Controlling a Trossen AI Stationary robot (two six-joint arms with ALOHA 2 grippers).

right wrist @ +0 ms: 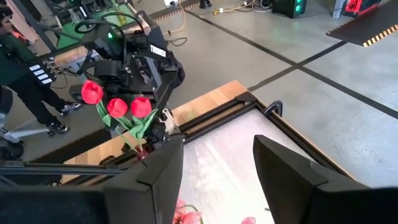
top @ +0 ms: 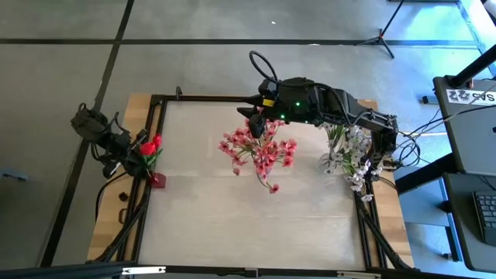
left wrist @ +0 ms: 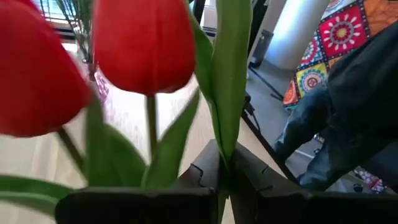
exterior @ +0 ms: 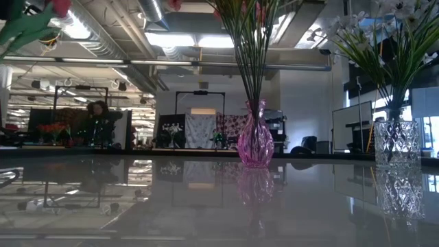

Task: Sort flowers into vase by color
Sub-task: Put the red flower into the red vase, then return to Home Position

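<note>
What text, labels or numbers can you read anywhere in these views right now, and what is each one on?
White lettering on the dark desk to the right of the table: too blurred to read.
White label on the left arm: too small to read.
White marks on a person's dark sleeve: not legible.
No other text shows in any view.

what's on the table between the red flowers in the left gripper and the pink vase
Nothing: in the high view the table is bare between the red flowers in the left gripper and the pink vase. The right gripper is above the pink flowers.
</note>
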